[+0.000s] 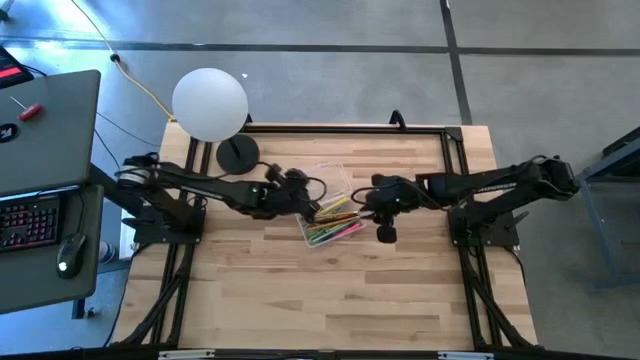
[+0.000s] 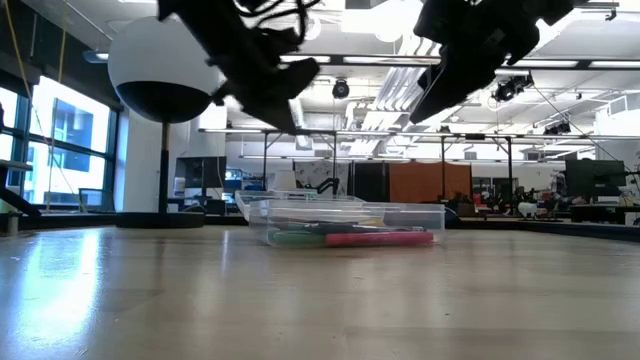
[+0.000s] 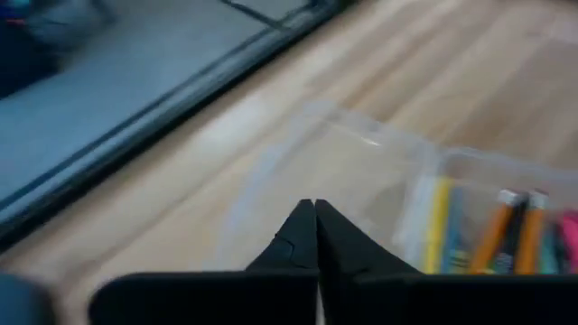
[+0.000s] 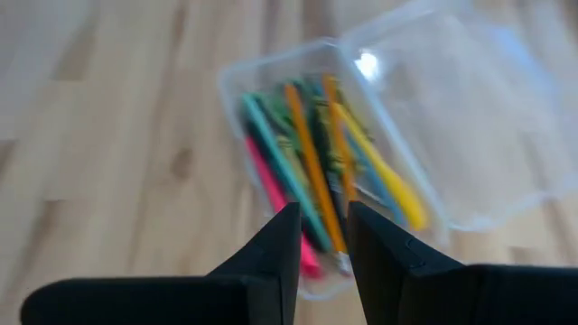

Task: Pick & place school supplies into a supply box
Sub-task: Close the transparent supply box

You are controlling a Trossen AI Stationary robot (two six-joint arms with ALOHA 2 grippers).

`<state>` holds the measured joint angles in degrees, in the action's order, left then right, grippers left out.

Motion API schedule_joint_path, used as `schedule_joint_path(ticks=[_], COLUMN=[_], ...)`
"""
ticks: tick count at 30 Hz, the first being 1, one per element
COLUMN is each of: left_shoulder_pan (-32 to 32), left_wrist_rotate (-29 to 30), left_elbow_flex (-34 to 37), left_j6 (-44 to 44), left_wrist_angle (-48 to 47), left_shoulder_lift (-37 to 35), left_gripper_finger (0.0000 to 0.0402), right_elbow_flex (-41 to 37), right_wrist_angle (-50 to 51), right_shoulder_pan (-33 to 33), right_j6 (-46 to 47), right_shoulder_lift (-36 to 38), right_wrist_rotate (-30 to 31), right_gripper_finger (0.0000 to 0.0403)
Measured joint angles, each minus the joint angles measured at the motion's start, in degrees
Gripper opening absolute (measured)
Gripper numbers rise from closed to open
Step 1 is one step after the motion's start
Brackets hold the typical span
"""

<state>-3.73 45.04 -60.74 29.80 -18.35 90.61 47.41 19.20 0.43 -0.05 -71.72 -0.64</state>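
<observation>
The clear supply box (image 1: 333,224) lies open at mid-table, its hinged lid (image 1: 327,180) flat on the wood toward the far edge. Inside lie orange and green pencils, a yellow stick and a pink pen (image 4: 312,171); in the low view the box (image 2: 345,223) shows them through its wall. My left gripper (image 1: 306,203) hangs shut above the lid (image 3: 343,171), its tips (image 3: 314,221) together. My right gripper (image 1: 363,198) hovers over the box's right end, open by a narrow gap (image 4: 323,236) with nothing in it. Both grippers (image 2: 290,118) (image 2: 418,112) hang well above the box. No scissors show.
A white globe lamp (image 1: 210,103) on a black base (image 1: 237,153) stands at the table's far left, close behind my left arm. A black frame (image 1: 455,140) runs along the table's edges. Bare wood (image 1: 330,300) lies on the near side of the box.
</observation>
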Motion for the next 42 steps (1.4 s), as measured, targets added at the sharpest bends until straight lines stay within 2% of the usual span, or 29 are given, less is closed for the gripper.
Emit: schedule_joint_path(ticks=[2,5,7,9,13,18,24,28,31,35,39,42], left_shoulder_pan=[0.0,0.0,0.1,0.7,2.7,6.5,13.2,17.5,20.1,22.3,23.8,24.6], left_wrist_rotate=[2.9,7.0,7.6,6.6,2.3,-0.4,-2.7,-7.7,-12.2,-14.5,-16.7,-21.3], left_elbow_flex=[0.0,-0.1,0.0,0.0,1.3,2.7,3.5,3.5,3.5,3.5,3.5,3.5], left_j6=[4.9,14.1,19.0,22.6,26.1,30.0,29.8,24.4,19.2,15.3,13.9,13.5], left_wrist_angle=[-6.0,-14.5,-20.3,-23.4,-24.0,-23.7,-22.0,-15.7,-10.3,-7.3,-7.0,-7.1], left_shoulder_lift=[-2.2,-3.6,-3.4,-2.6,-0.6,0.9,1.2,1.2,1.4,1.7,1.7,1.7], left_gripper_finger=[0.0013,0.0025,0.0026,0.0017,0.0011,0.0036,0.0014,0.0012,0.0033,0.0046,0.0029,0.0013], right_elbow_flex=[-1.6,-3.5,-5.3,-7.4,-13.3,-17.5,-18.0,-18.0,-18.9,-22.6,-26.1,-28.2], right_wrist_angle=[-2.5,-5.0,-7.4,-11.0,-19.7,-24.6,-24.7,-24.6,-25.2,-31.4,-38.2,-41.4], right_shoulder_pan=[0.0,0.0,0.0,0.0,0.0,0.0,0.0,0.1,1.2,2.7,3.3,3.0], right_j6=[-0.2,-0.2,-0.2,-0.1,1.6,1.6,2.4,3.8,4.1,4.8,4.1,3.6], right_shoulder_lift=[0.0,0.0,0.0,0.0,0.0,0.0,0.0,0.0,0.0,0.0,0.0,0.0], right_wrist_rotate=[-2.8,-5.8,-6.5,-5.3,-3.8,-4.0,-6.8,-9.5,-8.7,-8.7,-8.8,-8.8], right_gripper_finger=[0.0073,0.0073,0.0073,0.0073,0.0073,0.0064,0.0007,0.0010,0.0002,0.0003,0.0002,0.0001])
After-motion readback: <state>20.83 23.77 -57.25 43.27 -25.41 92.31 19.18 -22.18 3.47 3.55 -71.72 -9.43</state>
